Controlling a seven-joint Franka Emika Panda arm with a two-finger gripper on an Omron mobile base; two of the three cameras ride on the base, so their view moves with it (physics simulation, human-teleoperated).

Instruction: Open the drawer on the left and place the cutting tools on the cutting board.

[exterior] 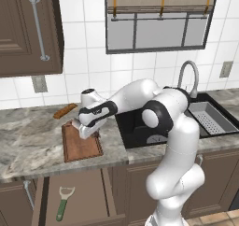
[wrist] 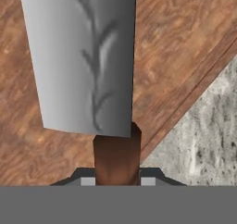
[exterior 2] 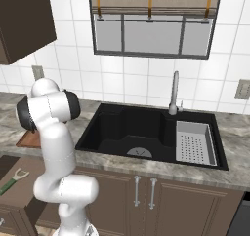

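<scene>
The claw (wrist: 116, 181) is clamped on the brown handle of a grey wide-bladed knife (wrist: 83, 56), held just above the reddish-brown wooden cutting board (exterior: 81, 145).

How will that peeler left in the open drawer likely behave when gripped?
The peeler looks light and stiff. Its green handle is narrow and rounded, so it may twist between the fingers. Lying flat on the drawer floor, it probably slides if nudged.

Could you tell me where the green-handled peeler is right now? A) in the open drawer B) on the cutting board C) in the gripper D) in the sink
A: the peeler lies in the open drawer, while the gripper holds a knife over the cutting board.
</scene>
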